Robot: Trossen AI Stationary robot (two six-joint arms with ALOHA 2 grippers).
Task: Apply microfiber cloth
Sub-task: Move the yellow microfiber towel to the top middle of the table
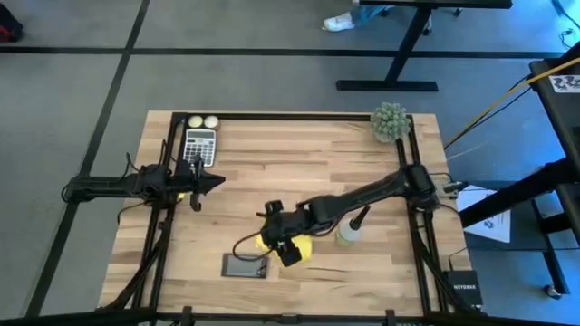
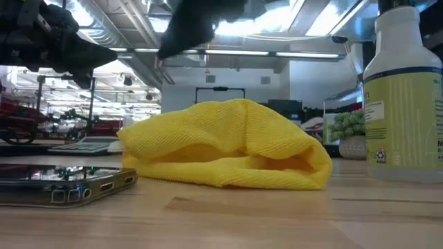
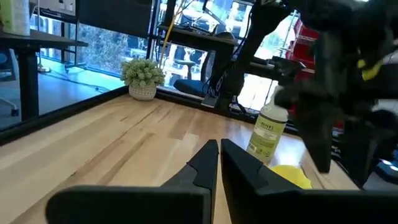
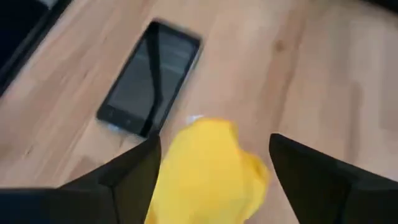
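The yellow microfiber cloth [image 2: 228,145] lies in a crumpled mound on the wooden table, its underside on the boards, just right of the black smartphone [image 4: 152,78]. My right gripper [image 4: 214,144] hovers above the cloth, open, one finger on either side of it and clear of it. In the low view the dark right gripper [image 2: 197,28] hangs well above the cloth. My left gripper [image 3: 219,163] waits shut over the table's left side [image 1: 195,187], holding nothing.
A spray bottle [image 1: 349,234] stands close to the right of the cloth, beside my right arm. A calculator [image 1: 200,145] and two balls [image 1: 203,121] lie at the far left, and a potted plant [image 1: 390,122] at the far right corner. The table's near edge [image 1: 299,303] is close.
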